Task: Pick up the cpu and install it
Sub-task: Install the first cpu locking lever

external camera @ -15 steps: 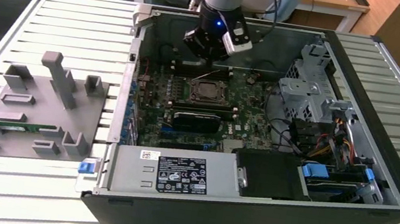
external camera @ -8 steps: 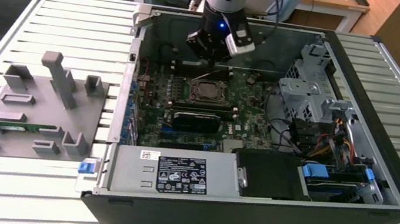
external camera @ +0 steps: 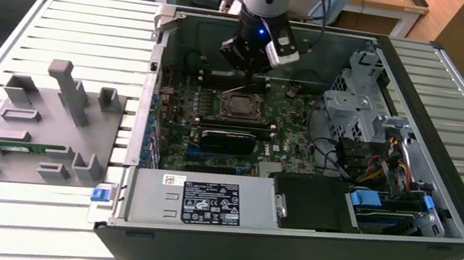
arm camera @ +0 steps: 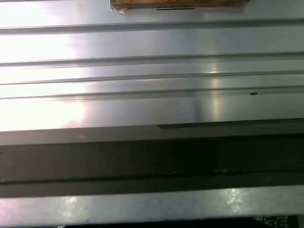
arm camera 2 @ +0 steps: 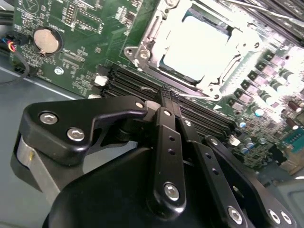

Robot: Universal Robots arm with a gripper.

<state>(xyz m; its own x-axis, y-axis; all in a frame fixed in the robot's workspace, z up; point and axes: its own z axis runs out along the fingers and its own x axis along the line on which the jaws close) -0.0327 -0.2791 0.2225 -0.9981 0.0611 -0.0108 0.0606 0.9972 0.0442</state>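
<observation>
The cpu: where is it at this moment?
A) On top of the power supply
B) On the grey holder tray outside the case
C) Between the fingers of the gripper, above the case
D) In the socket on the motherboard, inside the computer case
D: in the second wrist view the cpu lies with its bright metal top inside the socket frame on the motherboard, and the gripper stands apart from it, holding nothing.

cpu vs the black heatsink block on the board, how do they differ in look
The cpu is a flat, bright metal square seated in its socket frame; the heatsink is a black, longer block standing raised above the motherboard. The cpu lies closer to the gripper; the heatsink sits farther off. Both rest on the motherboard.
</observation>
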